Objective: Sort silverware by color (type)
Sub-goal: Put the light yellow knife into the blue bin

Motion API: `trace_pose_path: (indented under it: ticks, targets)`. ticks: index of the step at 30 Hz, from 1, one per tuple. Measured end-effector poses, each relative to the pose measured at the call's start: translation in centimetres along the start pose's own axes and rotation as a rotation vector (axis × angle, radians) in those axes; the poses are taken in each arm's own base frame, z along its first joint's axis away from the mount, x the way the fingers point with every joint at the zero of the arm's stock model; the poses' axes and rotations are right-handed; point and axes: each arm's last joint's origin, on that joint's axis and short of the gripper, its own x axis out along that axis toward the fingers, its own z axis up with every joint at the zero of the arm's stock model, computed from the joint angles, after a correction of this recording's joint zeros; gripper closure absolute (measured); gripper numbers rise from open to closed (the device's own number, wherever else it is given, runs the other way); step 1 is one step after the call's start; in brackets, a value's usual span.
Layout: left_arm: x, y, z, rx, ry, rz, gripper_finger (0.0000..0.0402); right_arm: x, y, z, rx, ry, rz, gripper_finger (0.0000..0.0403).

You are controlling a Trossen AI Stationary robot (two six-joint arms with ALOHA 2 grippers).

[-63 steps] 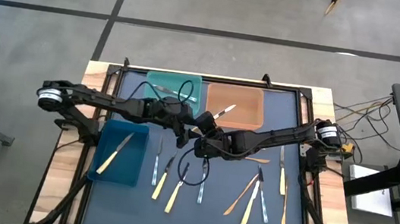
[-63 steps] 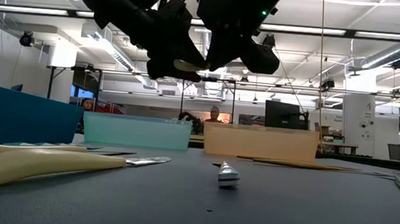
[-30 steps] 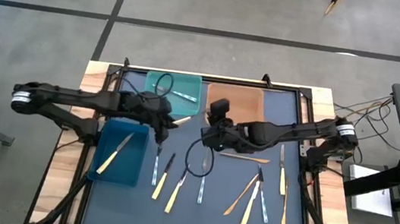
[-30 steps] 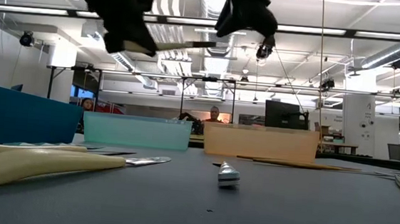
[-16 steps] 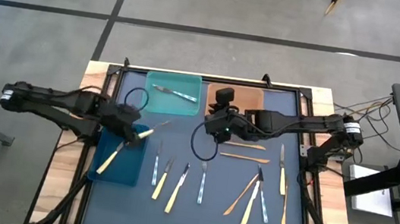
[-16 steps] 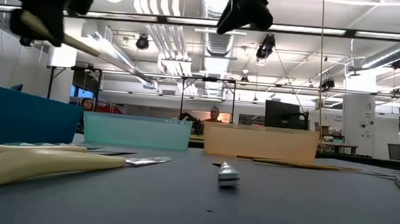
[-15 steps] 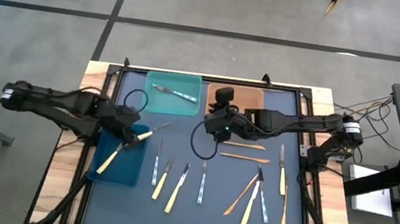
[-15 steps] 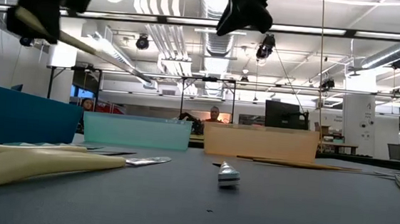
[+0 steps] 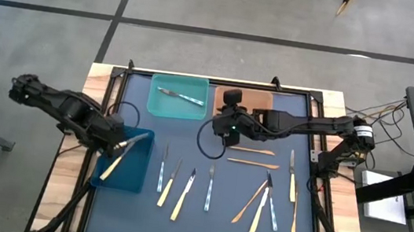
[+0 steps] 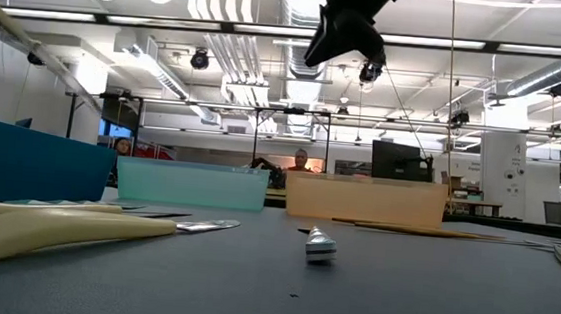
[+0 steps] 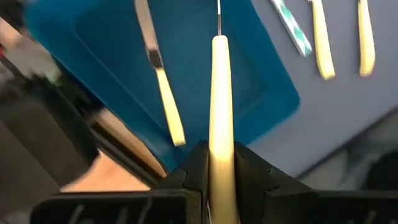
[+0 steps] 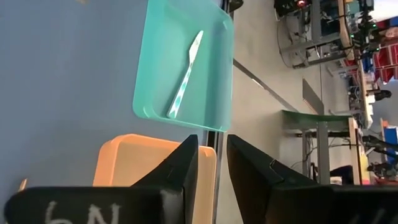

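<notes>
A: The left pincer (image 9: pixel 119 144) grips a pale yellow knife (image 11: pixel 220 118) by its handle and holds it over the dark blue bin (image 9: pixel 109 179) at the left edge of the desk (image 9: pixel 226 221). One yellow-handled knife (image 11: pixel 161 93) lies in that bin already.

B: So the step, I think, is to drop it there. How to do it well?

A: Bring the whole knife inside the rim before the fingers let go, and go lower first. The blade points toward the middle of the desk, so if it is released too high it may catch the wall and slide out.

B: And the other pieces?

A: A row of yellow and grey pieces (image 9: pixel 182 186) lies along the near edge, the orange-tan ones (image 9: pixel 252 164) nearer the right side. Farther away, a grey knife (image 9: pixel 180 97) is in the teal bin (image 9: pixel 157 106), beside the orange bin (image 9: pixel 264 99) at the far edge.

B: The right pincer (image 9: pixel 225 131)?

A: It hangs near the orange bin, fingers a little apart, holding nothing.

B: What is hard to see?

A: The right arm covers much of the orange bin, so its contents I cannot tell. From the low view the held knife shows only as a pale bar at the picture's corner.
</notes>
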Motion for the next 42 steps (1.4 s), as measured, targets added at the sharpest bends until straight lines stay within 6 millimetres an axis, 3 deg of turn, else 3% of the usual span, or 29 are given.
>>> trace_pose_path:
  ticks: [9, 20, 42]
  targets:
    - [3.2, -0.8, -0.1, -0.005, 0.157, 0.131, 0.0372, 0.2, 0.2, -0.2, 0.013, 0.006, 0.005, 0.0322]
    - [6.2, -2.1, 0.8, -0.019, 0.188, 0.296, 0.0364, 0.2, 0.2, -0.2, 0.02, 0.006, 0.005, 0.033]
    - [9.5, -4.8, 2.0, 0.058, 0.219, 0.363, 0.0359, 0.2, 0.2, -0.2, 0.025, 0.007, 0.004, 0.0329]
